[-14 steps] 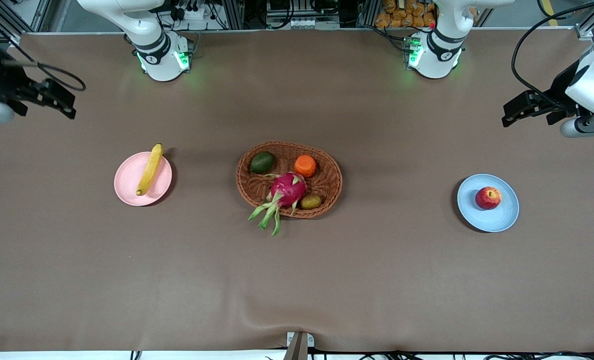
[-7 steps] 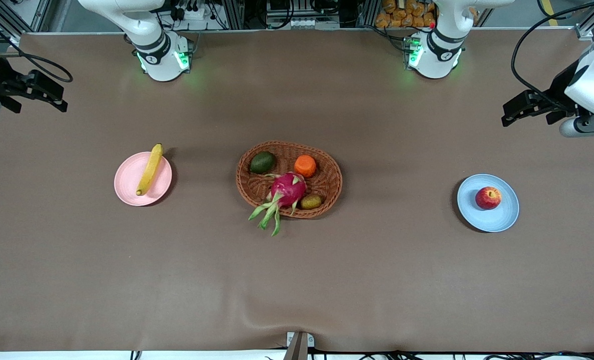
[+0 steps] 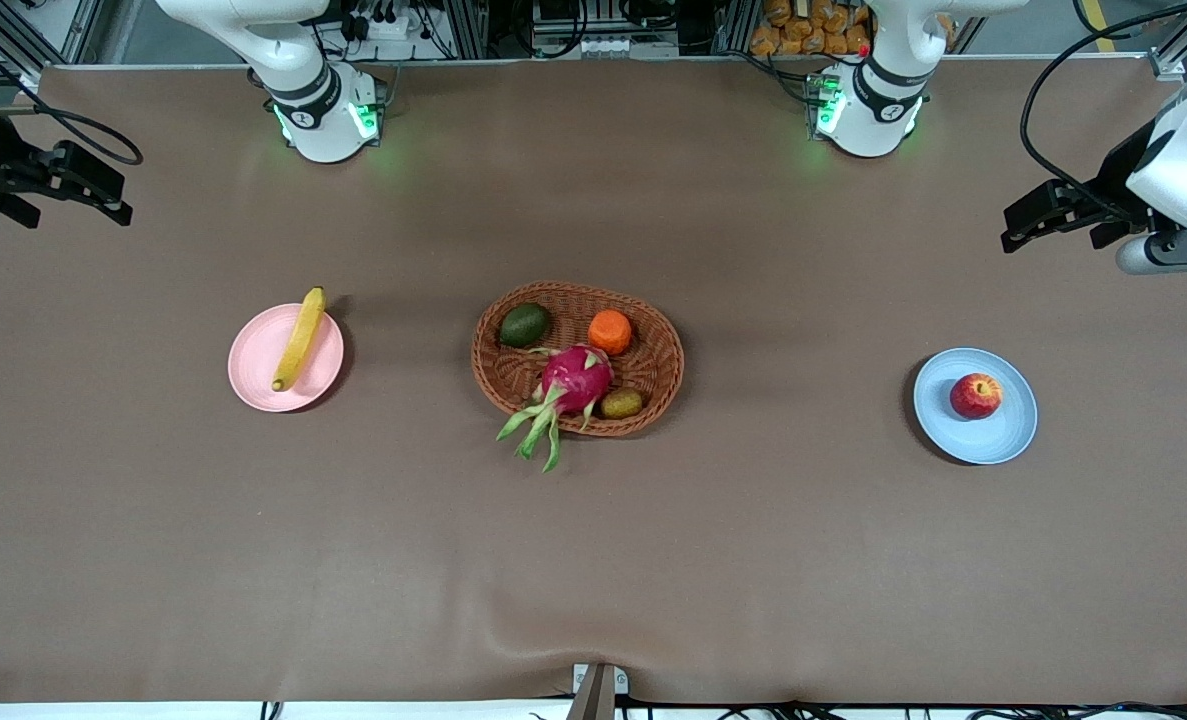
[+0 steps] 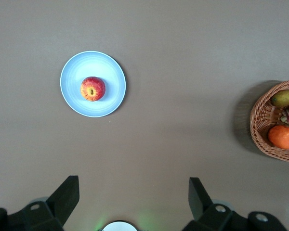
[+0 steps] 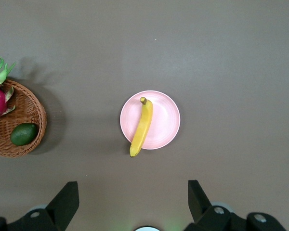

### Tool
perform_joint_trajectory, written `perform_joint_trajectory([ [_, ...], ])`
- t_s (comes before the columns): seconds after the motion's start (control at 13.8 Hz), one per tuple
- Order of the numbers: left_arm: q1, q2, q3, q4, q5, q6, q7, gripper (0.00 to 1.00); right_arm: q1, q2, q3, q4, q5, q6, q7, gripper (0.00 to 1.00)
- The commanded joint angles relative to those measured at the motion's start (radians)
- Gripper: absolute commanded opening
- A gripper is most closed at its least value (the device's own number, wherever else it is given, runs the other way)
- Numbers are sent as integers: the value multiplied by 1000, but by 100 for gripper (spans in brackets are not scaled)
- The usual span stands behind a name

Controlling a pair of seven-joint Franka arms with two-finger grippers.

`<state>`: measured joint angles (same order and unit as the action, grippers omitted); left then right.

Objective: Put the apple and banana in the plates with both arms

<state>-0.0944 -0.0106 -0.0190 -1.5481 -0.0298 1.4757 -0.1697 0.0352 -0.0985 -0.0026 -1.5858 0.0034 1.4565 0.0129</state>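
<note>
Seemingly done. Front view: banana (image 3: 299, 338) across pink plate (image 3: 258, 375), one tip past the rim; apple (image 3: 976, 395) on blue plate (image 3: 993, 430); basket (image 3: 665, 350) between the plates. Right pincer (image 3: 103, 195) and left pincer (image 3: 1028, 225) up over bare surface (image 3: 593, 560) at their own ends.

Left wrist view: left pincer (image 4: 133, 195) spread wide, empty. Apple (image 4: 93, 88) likely firm, smooth; best gripped across its middle.

Right wrist view: right pincer (image 5: 133, 195) likewise released. Banana (image 5: 141, 126) probably soft, bruisable; best pinched gently mid-length.

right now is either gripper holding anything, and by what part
Nothing is held. The left gripper and right gripper are both open and empty; the apple and banana lie on their plates.
</note>
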Motion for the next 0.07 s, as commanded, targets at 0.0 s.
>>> perform_joint_trajectory([
  [0.0,-5,-3,2,2,-5,-11,7,100,-12,-24,7,-30,15,13,-13,100],
])
